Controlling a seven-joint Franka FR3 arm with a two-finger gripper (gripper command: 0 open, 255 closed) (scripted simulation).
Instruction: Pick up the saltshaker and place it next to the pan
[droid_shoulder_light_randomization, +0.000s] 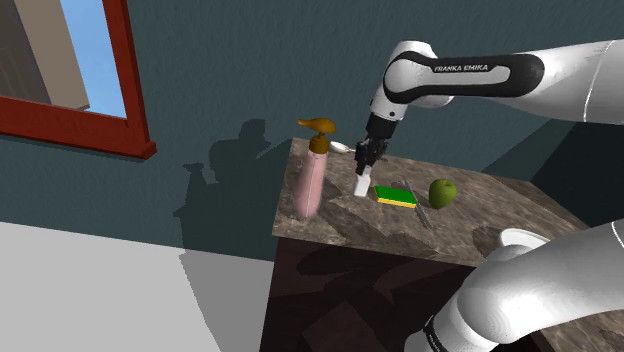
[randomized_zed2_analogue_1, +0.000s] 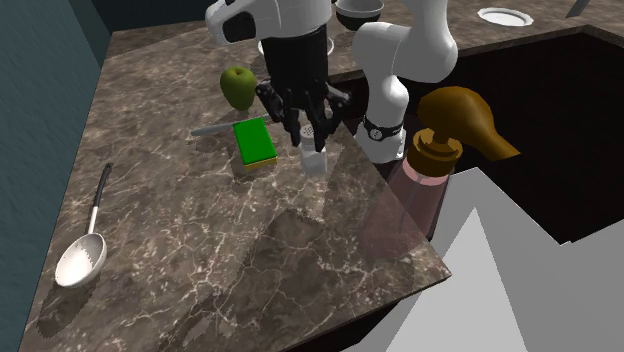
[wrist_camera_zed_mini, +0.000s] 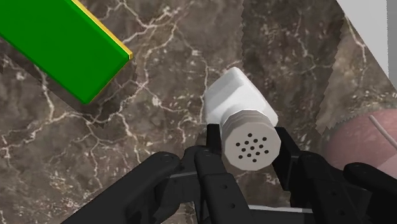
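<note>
You've got the brown marble desk (droid_shoulder_light_randomization: 340, 225) spread out below you, and the white arm (droid_shoulder_light_randomization: 480, 75) reaches across it from the shoulder view's right and bends down over the middle.

Tallest thing on the desk is the pink soap dispenser (droid_shoulder_light_randomization: 316, 180) with its brown pump, standing at the corner on the shoulder view's left.

Next, the black gripper (wrist_camera_zed_mini: 249, 137): it points down at the desk between that dispenser and the green sponge (randomized_zed2_analogue_1: 255, 142). The sponge has a yellow underside and lies flat. Just beyond it in the second exterior view sits a green apple (randomized_zed2_analogue_1: 238, 86). Well apart, towards that view's lower left, lies a strainer spoon (randomized_zed2_analogue_1: 80, 258) with a dark handle.

Now the small one, the white saltshaker (wrist_camera_zed_mini: 238, 102). It's right at the gripper's tip, just beside the sponge on the dispenser's side. Look through the wrist view: the perforated grey cap (wrist_camera_zed_mini: 252, 146) faces the camera, and the two fingers (wrist_camera_zed_mini: 212, 149) sit one on each side of it, pressed against it. So the gripper is clamped on the saltshaker at the cap. The white body runs away from the fingers towards the marble at a slant, not straight along the gripper's line. You can't tell whether its base touches the desk.
</note>
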